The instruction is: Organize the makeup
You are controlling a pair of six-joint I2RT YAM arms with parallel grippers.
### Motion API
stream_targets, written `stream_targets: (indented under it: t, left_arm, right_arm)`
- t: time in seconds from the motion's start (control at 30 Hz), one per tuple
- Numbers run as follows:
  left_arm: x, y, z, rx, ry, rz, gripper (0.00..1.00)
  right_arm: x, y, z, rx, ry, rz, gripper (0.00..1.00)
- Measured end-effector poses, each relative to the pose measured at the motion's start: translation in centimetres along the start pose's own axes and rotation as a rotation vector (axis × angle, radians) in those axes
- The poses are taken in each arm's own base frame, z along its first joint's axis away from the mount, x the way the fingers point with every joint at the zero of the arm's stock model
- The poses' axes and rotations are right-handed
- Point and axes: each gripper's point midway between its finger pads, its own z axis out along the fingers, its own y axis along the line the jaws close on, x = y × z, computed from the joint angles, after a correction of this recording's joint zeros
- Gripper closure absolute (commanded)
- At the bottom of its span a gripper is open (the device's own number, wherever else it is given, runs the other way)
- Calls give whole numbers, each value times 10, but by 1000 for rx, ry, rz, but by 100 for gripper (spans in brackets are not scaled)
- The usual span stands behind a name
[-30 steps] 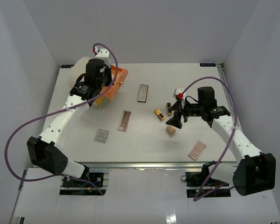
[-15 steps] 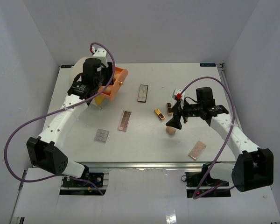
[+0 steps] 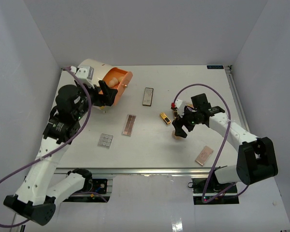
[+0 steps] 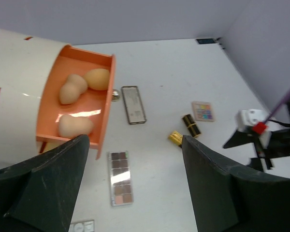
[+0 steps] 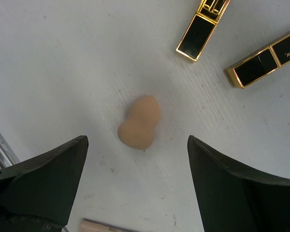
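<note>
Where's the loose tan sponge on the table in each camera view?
Top external: sponge peeking out under the right gripper.
Left wrist: not visible.
Right wrist: dead centre, between the open jaws.
Shared landmark: the two lipstick tubes, in all three.

Bare table (image 5: 63, 72) surrounds the sponge (image 5: 139, 122); lipstick tubes (image 5: 198, 31) lie beyond, probably clear.

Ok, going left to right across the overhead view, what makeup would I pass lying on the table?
Small grey palette → long brown-shade palette → dark-framed grey palette → two gold-and-black lipstick tubes → pinkish palette.
</note>
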Motion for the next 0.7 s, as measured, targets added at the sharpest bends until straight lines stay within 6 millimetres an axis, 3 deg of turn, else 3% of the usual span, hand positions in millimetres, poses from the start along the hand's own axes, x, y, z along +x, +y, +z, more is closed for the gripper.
stream_targets:
  t: [0.07, 0.2, 0.27, 0.43, 0.53, 0.7]
  left_arm:
    - [5, -13, -17, 76, -19, -38, 11]
    - [38, -33, -38, 203, 8, -132, 11]
    - [62, -39, -43, 248, 53, -186, 11]
    - [126, -48, -45, 332, 171, -331, 15]
    - [152, -52, -44, 363, 233, -404, 17]
    - [173, -63, -44, 443, 257, -509, 19]
  right_arm:
    - [7, -2, 4, 25, 46, -3, 12]
    - [24, -4, 22, 49, 147, 6, 18]
    - [34, -4, 32, 52, 200, 14, 27]
    - [57, -4, 48, 51, 298, 36, 60]
    - [55, -7, 49, 62, 292, 36, 80]
    - [40, 6, 42, -1, 228, -4, 86]
